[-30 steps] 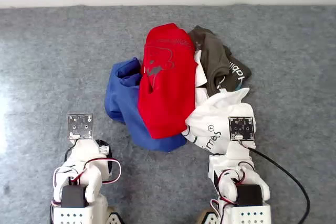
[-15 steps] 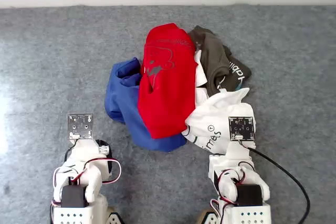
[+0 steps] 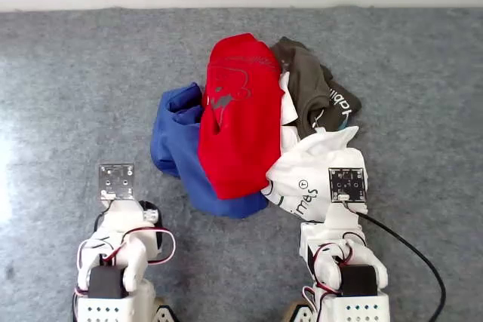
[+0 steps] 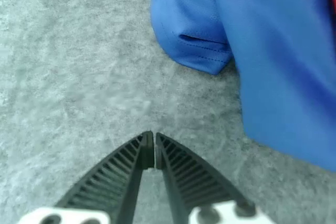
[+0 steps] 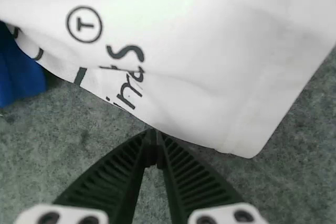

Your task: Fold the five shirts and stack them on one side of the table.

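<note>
Centrally | red shirt [image 3: 240, 122] over blue shirt [image 3: 175, 141] | white shirt [image 3: 306, 171] alongside

Soft, even light falls over the grey tabletop [image 3: 68, 96], with a pale patch of glare at its 9 o'clock edge. Shadows are faint, just a thin dark rim under the blue shirt [image 4: 278, 51]. The white shirt [image 5: 220, 45] glows, nearly washed out.

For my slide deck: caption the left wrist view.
Shut left end effector over the grey table, the crumpled blue shirt lying ahead of it, untouched.
</note>
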Robot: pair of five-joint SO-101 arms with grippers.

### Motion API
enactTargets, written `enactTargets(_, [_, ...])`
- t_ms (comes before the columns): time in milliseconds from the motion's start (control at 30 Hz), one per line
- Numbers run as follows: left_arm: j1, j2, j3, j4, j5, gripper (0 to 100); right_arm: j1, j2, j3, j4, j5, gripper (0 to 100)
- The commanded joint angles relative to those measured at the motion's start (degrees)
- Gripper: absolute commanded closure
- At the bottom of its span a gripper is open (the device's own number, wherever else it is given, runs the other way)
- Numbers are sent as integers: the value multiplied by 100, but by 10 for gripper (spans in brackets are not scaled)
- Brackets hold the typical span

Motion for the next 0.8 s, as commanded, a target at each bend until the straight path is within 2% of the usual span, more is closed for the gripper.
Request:
enactTargets(0, [352, -26, -48, 26, -9, 985, -4, -22, 79, 40, 44, 990])
enactTargets(200, [888, -44, -48, 299, -26, 985, -4, -22, 79, 40, 44, 990])
enactTargets(300, [914, -44, -84, 290, -44, 985, -4, -22, 79, 40, 44, 990])
enactTargets(367, [914, -44, -268, 281, -299, 985, -4, -22, 79, 40, 44, 990])
enactTargets(467, [914, -44, -884, 264, -1354, 985, -4, -22, 79, 40, 44, 990])
enactTargets(667, [818, -26, -1824, -316, -4281, 985, -4, -22, 79, 40, 44, 990])
enactTargets(700, [747, -18, -1938, -475, -4466, 985, -4, -22, 79, 40, 44, 990])
enactTargets(767, [659, 0, -2141, -800, -4360, 985, -4, -22, 79, 40, 44, 990])
